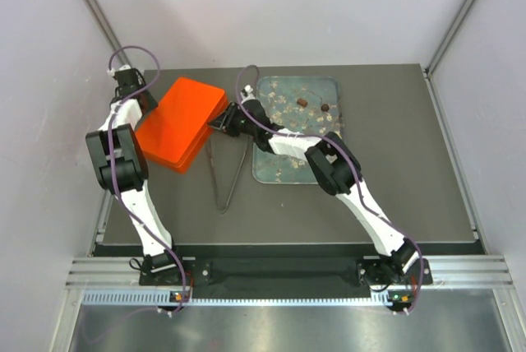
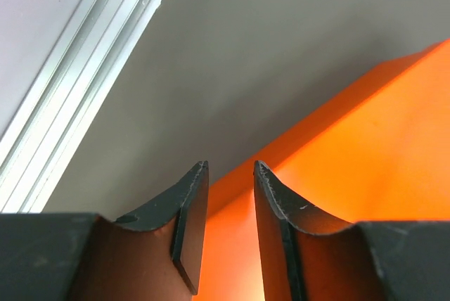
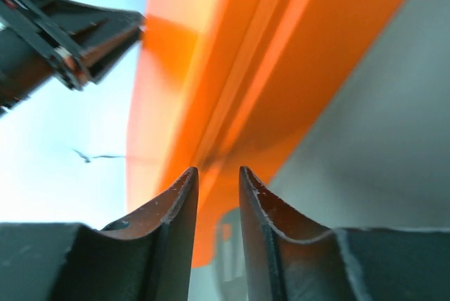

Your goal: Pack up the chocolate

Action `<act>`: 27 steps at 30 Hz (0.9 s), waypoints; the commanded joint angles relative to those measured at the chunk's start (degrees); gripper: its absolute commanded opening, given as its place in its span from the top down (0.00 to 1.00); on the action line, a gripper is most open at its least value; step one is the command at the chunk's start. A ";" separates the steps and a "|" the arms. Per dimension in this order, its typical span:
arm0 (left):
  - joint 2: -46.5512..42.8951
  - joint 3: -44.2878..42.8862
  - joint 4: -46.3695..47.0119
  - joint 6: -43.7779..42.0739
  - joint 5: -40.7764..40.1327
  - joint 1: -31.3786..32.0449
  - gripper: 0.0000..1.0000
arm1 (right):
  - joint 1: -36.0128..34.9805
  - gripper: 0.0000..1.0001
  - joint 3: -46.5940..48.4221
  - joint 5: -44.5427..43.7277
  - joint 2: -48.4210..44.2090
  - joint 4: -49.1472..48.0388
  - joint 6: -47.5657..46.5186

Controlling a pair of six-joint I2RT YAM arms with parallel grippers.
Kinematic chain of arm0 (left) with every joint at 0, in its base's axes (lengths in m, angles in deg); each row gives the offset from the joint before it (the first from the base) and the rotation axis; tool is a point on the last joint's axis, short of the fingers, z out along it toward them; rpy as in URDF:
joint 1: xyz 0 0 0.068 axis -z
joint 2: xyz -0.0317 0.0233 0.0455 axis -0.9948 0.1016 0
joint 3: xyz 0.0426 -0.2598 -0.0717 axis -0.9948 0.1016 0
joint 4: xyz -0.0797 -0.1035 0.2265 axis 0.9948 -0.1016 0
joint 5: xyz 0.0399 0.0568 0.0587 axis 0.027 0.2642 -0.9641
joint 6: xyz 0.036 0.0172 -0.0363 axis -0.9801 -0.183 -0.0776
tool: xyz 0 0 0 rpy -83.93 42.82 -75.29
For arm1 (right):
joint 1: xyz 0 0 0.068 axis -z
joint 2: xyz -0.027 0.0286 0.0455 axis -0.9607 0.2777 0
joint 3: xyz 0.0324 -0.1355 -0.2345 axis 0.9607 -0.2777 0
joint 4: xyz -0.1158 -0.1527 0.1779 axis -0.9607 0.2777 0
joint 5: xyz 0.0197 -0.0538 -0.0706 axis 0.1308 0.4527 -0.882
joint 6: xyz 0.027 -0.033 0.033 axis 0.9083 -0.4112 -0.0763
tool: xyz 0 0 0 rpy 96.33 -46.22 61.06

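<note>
Chocolate (image 1: 302, 102) lies farthest from the arm bases. Nearest, metal tongs (image 1: 223, 202) rest on the counter (image 1: 394, 171) at 8 o'clock. Beyond, an orange box (image 1: 181, 122) sits at 10 o'clock. The right end effector (image 3: 218, 171) meets its 3 o'clock edge and the left end effector (image 2: 230, 167) its 10 o'clock edge. Each has fingers narrowly apart, and I cannot tell whether they grip the box. On the tray (image 1: 283, 169) at 12 o'clock, two brown pieces lie at its far end.

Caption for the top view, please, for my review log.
Left tool and right tool flank the orange box; two chocolates sit on the blossom-print tray, tongs beside it.
</note>
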 commanded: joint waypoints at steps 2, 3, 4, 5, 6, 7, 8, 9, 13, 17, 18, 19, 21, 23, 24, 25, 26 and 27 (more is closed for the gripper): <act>-5.52 -2.42 -1.77 1.45 0.06 0.70 0.62 | 0.48 0.69 -0.55 -1.98 -7.67 -0.55 -0.58; -5.61 -2.50 -2.12 1.45 -0.29 0.70 0.62 | 0.48 0.67 -0.81 -2.42 -8.28 0.15 -0.49; -5.61 -2.59 -2.64 1.27 -0.55 0.61 0.62 | 0.48 0.66 -1.07 -2.60 -8.64 0.68 -0.40; -5.61 -2.77 -2.82 1.18 -0.90 0.61 0.62 | 0.48 0.64 -1.07 -2.77 -8.82 1.21 -0.06; -5.61 -2.94 -3.17 1.01 -1.17 0.61 0.62 | 0.57 0.62 -1.07 -3.39 -9.25 2.09 0.03; -5.44 -2.94 -3.35 0.92 -1.43 0.70 0.62 | 0.40 0.62 -0.90 -3.74 -9.34 3.57 0.04; -5.26 -3.12 -3.79 0.83 -1.96 0.61 0.62 | 0.31 0.60 -0.81 -4.09 -9.43 4.46 0.04; -5.09 -3.21 -3.96 0.74 -2.40 0.61 0.62 | 0.31 0.58 -0.46 -4.88 -9.52 5.42 -0.05; -2.72 -5.14 -6.42 0.74 -3.81 0.43 0.62 | -0.31 0.56 2.26 -6.12 -9.00 10.78 -0.93; -0.70 -7.86 -8.01 0.57 -4.86 0.08 0.62 | -0.66 0.55 3.58 -7.17 -8.12 12.64 -0.76; 0.00 -8.39 -8.79 0.57 -4.78 -0.35 0.62 | -0.66 0.55 3.85 -7.17 -7.85 12.90 -0.67; 0.36 -8.92 -9.15 0.57 -4.69 -0.44 0.62 | -0.66 0.55 4.46 -7.17 -7.68 12.82 -0.84; 1.50 -10.32 -9.85 0.48 -4.42 -0.71 0.62 | -0.75 0.56 4.99 -6.65 -6.89 11.51 -0.49; 2.29 -11.64 -10.55 0.48 -3.99 -1.06 0.63 | -0.84 0.55 5.43 -5.86 -6.10 9.75 0.73; 3.17 -12.08 -11.17 0.48 -3.72 -1.32 0.63 | -1.10 0.56 6.21 -5.77 -5.75 9.74 1.00; 3.61 -12.78 -11.43 0.48 -3.46 -1.32 0.63 | -1.19 0.55 6.57 -5.59 -5.31 9.74 1.44; 3.96 -13.05 -11.70 0.57 -3.28 -1.50 0.64 | -1.27 0.55 6.92 -5.76 -4.95 9.65 1.44; 4.49 -13.14 -11.79 0.65 -3.11 -1.50 0.65 | -1.45 0.55 7.53 -5.85 -4.69 9.91 1.27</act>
